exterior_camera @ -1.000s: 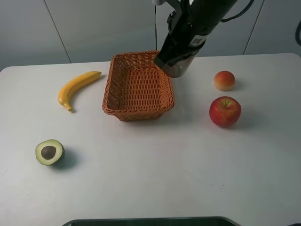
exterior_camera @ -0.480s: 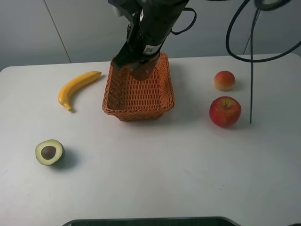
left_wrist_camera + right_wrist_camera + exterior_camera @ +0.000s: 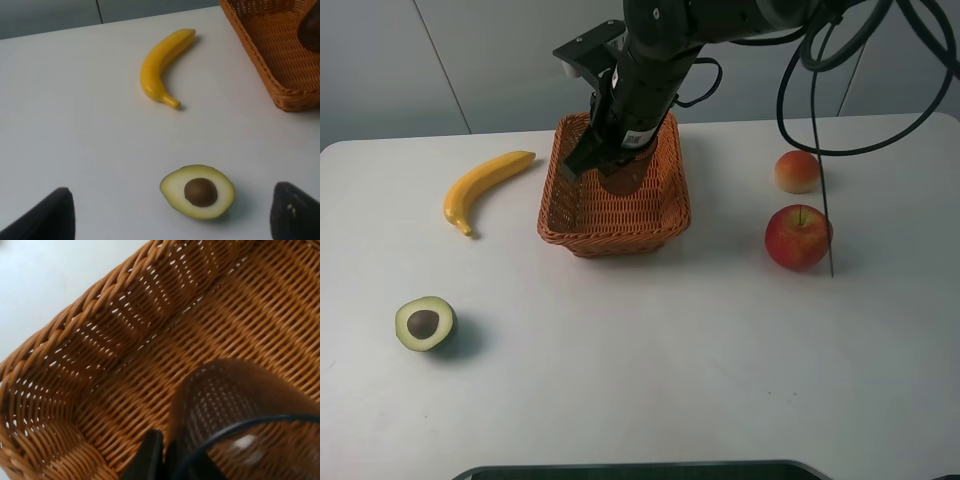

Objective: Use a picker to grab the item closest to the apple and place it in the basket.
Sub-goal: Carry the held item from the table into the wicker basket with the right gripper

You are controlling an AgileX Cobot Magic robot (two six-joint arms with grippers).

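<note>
Cup (image 3: 230,400) gripped by right tool (image 3: 619,163) inside basket (image 3: 612,243)

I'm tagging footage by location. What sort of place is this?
Probably a robotics lab bench: a plain white table, a cabled black robot arm over a wicker basket, and a banana, avocado half and apple spaced out like props.

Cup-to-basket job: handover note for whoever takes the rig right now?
Left gripper: open, empty, above the avocado.
Right gripper: shut on the cup, down inside the basket; can't tell if the cup touches the floor.
Apple: right of the basket, untouched.
Done: cup picked up and brought into the basket.
Left: release it, lift the arm clear.
</note>
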